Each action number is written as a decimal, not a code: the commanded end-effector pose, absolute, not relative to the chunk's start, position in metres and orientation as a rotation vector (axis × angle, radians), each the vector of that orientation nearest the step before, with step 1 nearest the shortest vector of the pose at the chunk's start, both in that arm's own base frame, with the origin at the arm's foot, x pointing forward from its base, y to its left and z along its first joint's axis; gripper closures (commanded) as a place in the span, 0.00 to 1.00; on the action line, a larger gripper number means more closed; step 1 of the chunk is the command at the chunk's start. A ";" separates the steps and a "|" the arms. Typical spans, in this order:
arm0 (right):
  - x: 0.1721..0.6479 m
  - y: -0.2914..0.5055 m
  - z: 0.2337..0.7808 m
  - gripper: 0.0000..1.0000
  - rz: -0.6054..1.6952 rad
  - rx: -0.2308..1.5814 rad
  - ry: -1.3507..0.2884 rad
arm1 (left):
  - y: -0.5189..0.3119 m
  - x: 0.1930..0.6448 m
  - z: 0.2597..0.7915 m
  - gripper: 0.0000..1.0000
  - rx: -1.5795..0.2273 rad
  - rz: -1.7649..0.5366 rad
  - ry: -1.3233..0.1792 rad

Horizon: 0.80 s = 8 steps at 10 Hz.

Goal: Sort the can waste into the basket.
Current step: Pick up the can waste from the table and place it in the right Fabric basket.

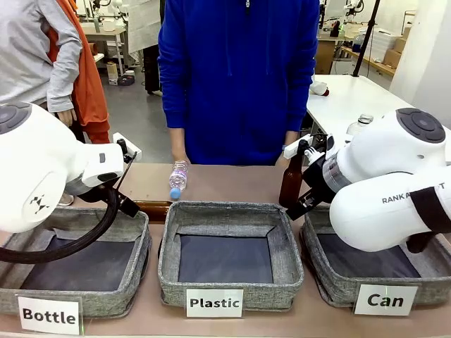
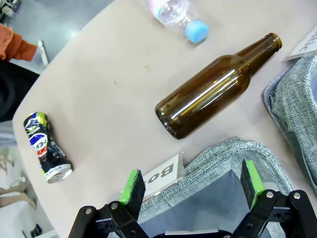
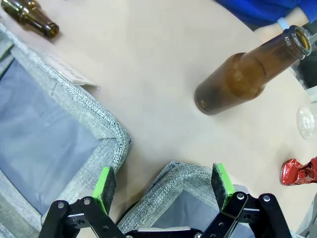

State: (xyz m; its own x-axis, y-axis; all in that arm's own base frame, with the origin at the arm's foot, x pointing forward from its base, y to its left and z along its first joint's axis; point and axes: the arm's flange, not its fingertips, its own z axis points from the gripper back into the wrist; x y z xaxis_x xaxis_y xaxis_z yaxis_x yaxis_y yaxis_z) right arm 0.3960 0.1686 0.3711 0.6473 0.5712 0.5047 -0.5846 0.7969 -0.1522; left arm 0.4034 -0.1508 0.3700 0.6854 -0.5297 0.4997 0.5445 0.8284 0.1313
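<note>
The right tool (image 3: pixel 163 184) hangs with its green pads (image 3: pixel 105 182) apart and nothing between them, over the far corner of the grey woven basket (image 1: pixel 337 287) labelled "Can" (its dark lining looks bare where the arm does not hide it). The left tool (image 2: pixel 192 184) is likewise spread wide and empty, above the rim of the "Bottle" basket (image 2: pixel 218 163). Just beyond the right tool an upright brown glass bottle (image 3: pixel 247 77) stands on the counter (image 3: pixel 163 74). Off to one side of it, at the edge of the right wrist view, lies the crushed red can (image 3: pixel 298 171), outside the basket and untouched. The black can with yellow-green marks (image 2: pixel 45 147) lies on its side on the counter in the left wrist view, well apart from a brown bottle lying flat (image 2: pixel 213 87) and from a clear plastic bottle with a blue cap (image 2: pixel 178 15). Neither can is in the basket, so the task appears to be at its start, with the first pick not yet made. The likely next move is for the right tool to reach the red can, passing the upright bottle without tipping it, and to close across the can's dented body. The black can is nearer the left arm and would have to travel across to the "Can" basket.
</note>
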 end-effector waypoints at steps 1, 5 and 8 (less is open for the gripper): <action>0.396 0.168 0.371 0.00 0.656 0.026 -0.566 | -0.151 0.403 0.370 0.00 -0.029 -0.602 -0.551; 0.363 0.131 0.464 0.00 0.650 0.134 -0.524 | -0.130 0.346 0.455 0.00 -0.347 -0.764 -0.474; 0.300 0.033 0.539 0.00 0.479 0.460 -0.479 | -0.049 0.298 0.501 0.00 -0.577 -0.658 -0.391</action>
